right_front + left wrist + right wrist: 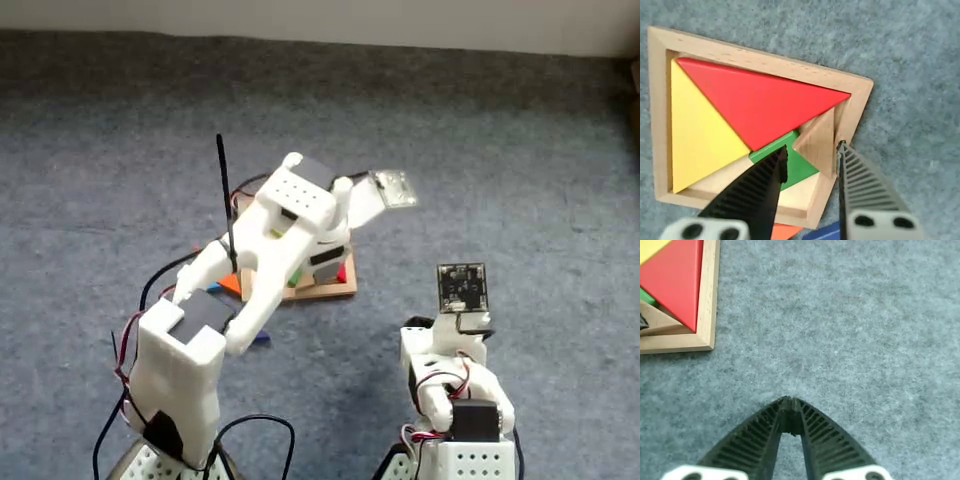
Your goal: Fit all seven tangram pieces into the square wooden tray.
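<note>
Square wooden tray (765, 64) is lying flat on the grey surface (840, 315) beneath the left arm, partly filled. A red triangle (765, 102) is running along one inner edge, and a yellow triangle (697, 125) is filling the neighbouring edge, their shorter sides meeting. A green piece (797, 165) is sitting against the red triangle's point, and a small bare-wood triangle (817, 142) is resting beside it against the rim. Bare tray floor is showing along the remaining edge, between the yellow and green pieces and the rim.

The left claw (811, 152) is hanging over that corner with its fingers spread, one over the green piece and one over the rim, the wood triangle lying between them. An orange piece (785, 231) and a blue piece (822, 232) are lying outside the tray, just past its near edge.

The right claw (791, 402) is closed, its tips meeting, empty, over open grey surface, apart from the tray's corner.
</note>
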You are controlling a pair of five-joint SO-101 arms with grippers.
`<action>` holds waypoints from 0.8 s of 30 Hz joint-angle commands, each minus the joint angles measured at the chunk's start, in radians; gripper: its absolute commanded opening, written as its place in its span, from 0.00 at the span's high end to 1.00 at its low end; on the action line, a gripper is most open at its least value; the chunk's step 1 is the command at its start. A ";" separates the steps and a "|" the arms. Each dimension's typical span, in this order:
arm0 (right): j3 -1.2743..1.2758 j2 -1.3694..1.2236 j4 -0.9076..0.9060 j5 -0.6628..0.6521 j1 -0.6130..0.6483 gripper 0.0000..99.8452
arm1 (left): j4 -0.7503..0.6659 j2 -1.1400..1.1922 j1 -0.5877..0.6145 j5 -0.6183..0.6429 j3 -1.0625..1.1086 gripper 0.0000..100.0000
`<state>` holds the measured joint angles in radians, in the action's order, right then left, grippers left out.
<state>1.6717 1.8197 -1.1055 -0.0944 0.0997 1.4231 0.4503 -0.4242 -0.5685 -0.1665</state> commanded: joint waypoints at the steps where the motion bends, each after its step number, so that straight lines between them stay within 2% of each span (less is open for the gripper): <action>1: 0.116 0.005 0.024 -0.011 -0.012 0.98 | 0.074 -0.130 -0.012 0.040 -0.065 0.83; 8: 0.116 0.005 0.024 -0.011 -0.012 0.98 | 0.080 -0.200 0.025 0.077 -0.024 0.83; 19: 0.116 0.005 0.024 -0.011 -0.012 0.98 | -0.230 -0.077 0.076 0.077 0.165 0.83; 24: 0.116 0.005 0.024 -0.011 -0.012 0.98 | -0.261 -0.028 0.048 0.078 0.162 0.83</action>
<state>1.6717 1.8197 -1.1055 -0.0944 0.0997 1.1899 0.4120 -0.3583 -0.5025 0.0008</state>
